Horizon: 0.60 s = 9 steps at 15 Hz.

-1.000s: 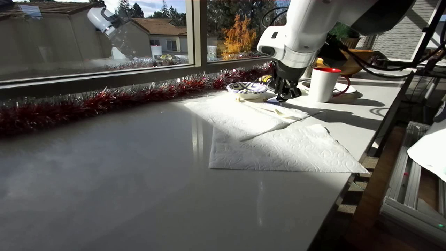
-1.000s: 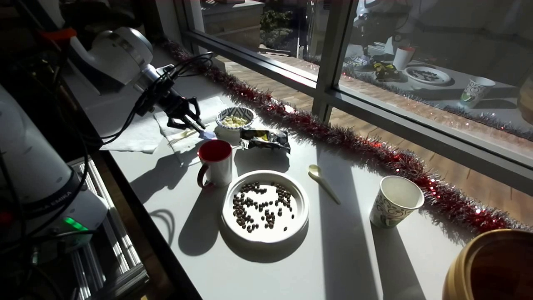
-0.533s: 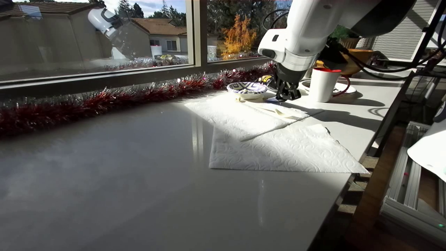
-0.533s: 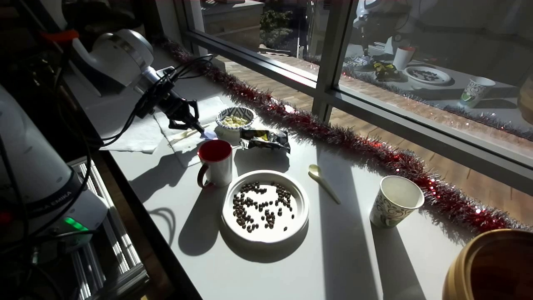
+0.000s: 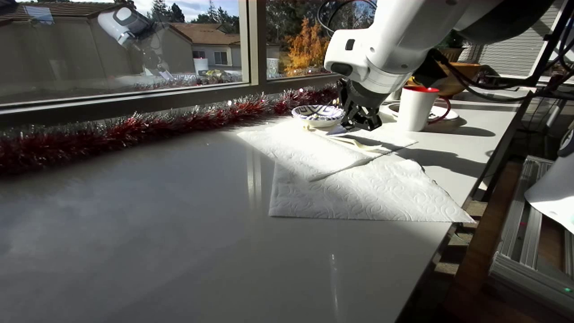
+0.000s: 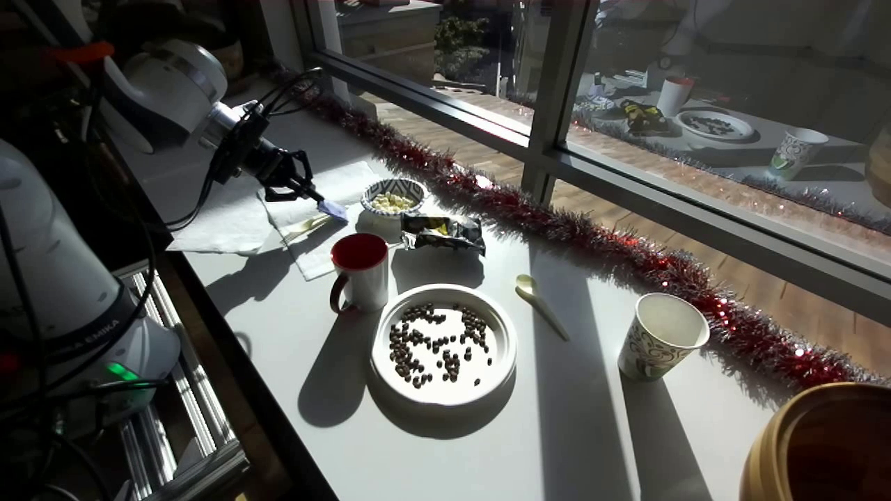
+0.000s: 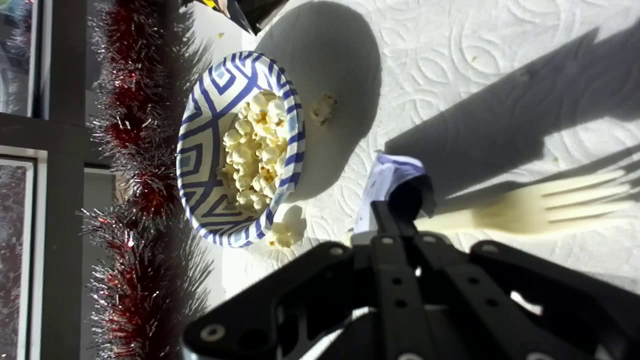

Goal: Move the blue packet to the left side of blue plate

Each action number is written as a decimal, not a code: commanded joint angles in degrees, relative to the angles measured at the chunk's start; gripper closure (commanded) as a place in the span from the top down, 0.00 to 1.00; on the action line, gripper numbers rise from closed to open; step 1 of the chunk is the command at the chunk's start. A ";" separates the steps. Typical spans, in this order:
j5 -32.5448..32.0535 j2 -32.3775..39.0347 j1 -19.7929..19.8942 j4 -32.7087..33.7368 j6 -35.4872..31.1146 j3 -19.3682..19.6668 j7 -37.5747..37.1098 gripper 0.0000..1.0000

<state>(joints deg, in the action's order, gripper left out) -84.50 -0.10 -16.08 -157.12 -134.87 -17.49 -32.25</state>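
Observation:
The blue packet is a small pale lavender-blue pouch (image 6: 333, 210); it also shows in an exterior view (image 5: 338, 130) and in the wrist view (image 7: 375, 190). My gripper (image 6: 317, 197) is shut on one edge of it, its fingertips meeting in the wrist view (image 7: 395, 217). The packet hangs tilted and appears slightly above the paper towel. Part of it is hidden behind the fingers. The blue plate is a shallow white dish with a blue pattern, holding popcorn (image 7: 197, 155). It shows in both exterior views (image 5: 317, 112) (image 6: 394, 186), close beside the packet and not touching it.
A white mug with red inside (image 6: 362, 275) and a black-yellow wrapper (image 6: 452, 235) stand near the dish. A fork (image 7: 510, 210) lies on the paper towel (image 5: 358, 193) below the gripper. A plate of beans (image 6: 445, 298) and red tinsel (image 5: 224, 112) are nearby.
The fingers have closed on the packet. Gripper and packet have moved away from the mug, leftward in both exterior views, and slightly up. The dish has not moved.

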 commanded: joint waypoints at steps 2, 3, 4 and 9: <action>-0.21 -5.17 -5.91 -1.89 10.56 -5.28 0.44 0.00; -0.73 -3.78 -6.98 -0.11 13.57 -6.35 0.79 0.00; -1.55 -4.22 -7.76 -0.15 15.98 -7.11 0.82 0.00; -14.58 -2.14 -8.68 -0.14 25.18 -7.87 -3.84 0.00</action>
<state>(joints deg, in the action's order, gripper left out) -90.39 -3.69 -24.63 -157.26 -114.06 -25.37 -32.63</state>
